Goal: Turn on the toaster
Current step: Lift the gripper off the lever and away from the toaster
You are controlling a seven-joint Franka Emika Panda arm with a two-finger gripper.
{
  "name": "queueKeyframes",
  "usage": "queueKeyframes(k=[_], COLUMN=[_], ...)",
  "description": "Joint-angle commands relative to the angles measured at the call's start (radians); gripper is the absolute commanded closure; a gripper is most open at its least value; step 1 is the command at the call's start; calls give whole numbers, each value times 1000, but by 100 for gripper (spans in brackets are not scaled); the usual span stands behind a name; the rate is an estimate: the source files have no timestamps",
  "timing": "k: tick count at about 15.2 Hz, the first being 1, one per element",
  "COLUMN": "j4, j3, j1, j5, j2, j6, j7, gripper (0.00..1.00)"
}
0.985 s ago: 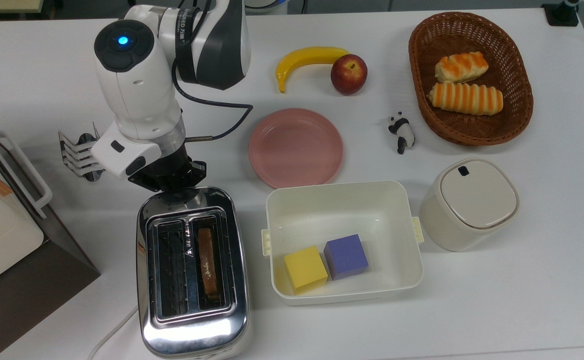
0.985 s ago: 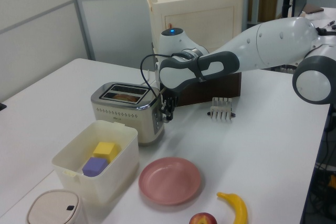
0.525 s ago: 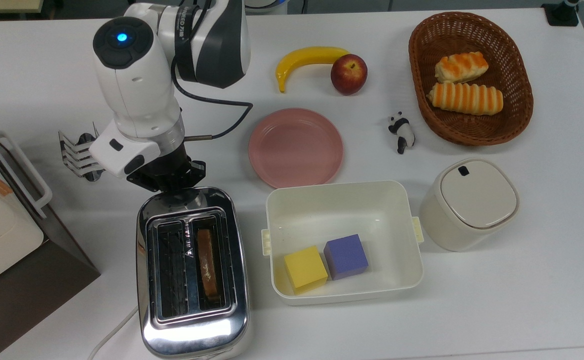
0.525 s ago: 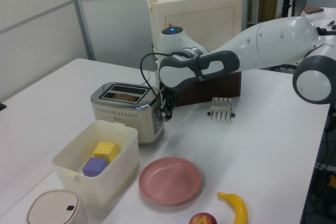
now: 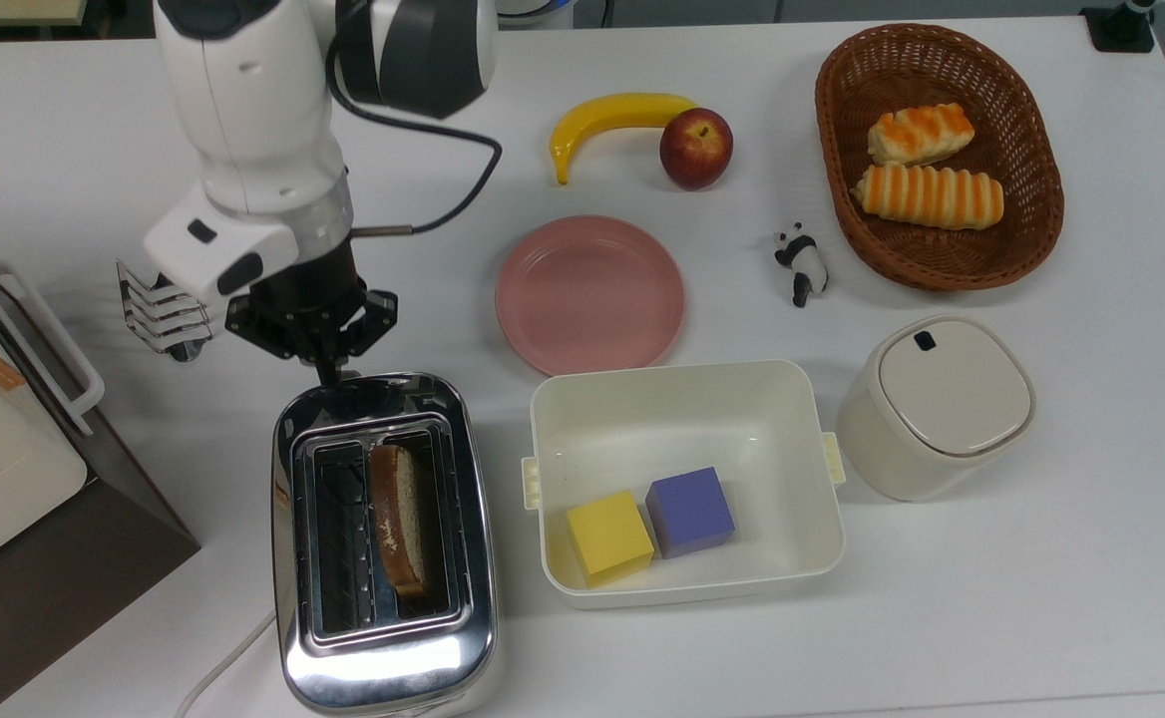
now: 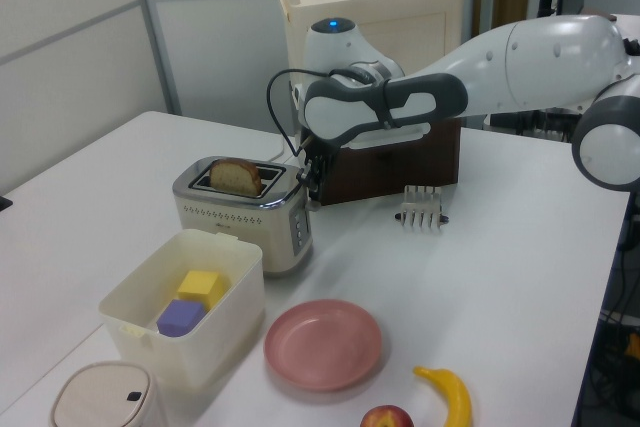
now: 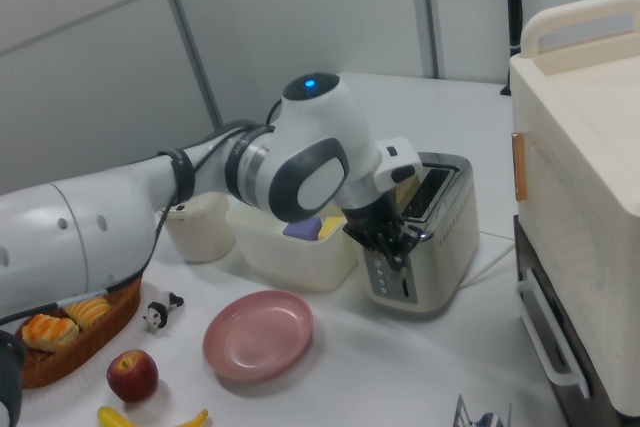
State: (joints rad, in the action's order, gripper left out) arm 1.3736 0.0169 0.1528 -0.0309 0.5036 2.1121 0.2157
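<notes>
The chrome two-slot toaster [image 5: 383, 638] stands at the front of the table in the top view, and a slice of bread [image 5: 398, 519] sticks up out of one slot. My gripper [image 5: 328, 375] hangs just above the toaster's far end, fingers pointing down, shut, with nothing in them. In the left view the gripper [image 6: 312, 182] is level with the top edge of the toaster [image 6: 245, 217], at the left view's right end of it. In the right view the gripper [image 7: 396, 247] is in front of the toaster's [image 7: 440, 247] button panel.
A cream tub [image 5: 687, 394] holding a yellow and a purple cube sits right of the toaster in the top view. Behind it are a pink plate [image 5: 589, 292], a banana [image 5: 612, 118], an apple [image 5: 695, 148] and a bread basket [image 5: 1031, 239]. A metal rack [image 5: 159, 309] and a boxy appliance [image 5: 4, 459] are at the top view's left.
My gripper has lifted up and back from the toaster's end. The bread, which sat low in the slot, now stands well above it.
</notes>
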Motion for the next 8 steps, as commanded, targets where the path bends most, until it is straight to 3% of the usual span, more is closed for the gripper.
queueKeyframes(k=[1,8], j4=[38,24], j3=[-2,8], j1=[-9,-39], j5=[3,0], j2=[-85,-207], j6=[-61,-277], j7=[14,-33], gripper=[100,100])
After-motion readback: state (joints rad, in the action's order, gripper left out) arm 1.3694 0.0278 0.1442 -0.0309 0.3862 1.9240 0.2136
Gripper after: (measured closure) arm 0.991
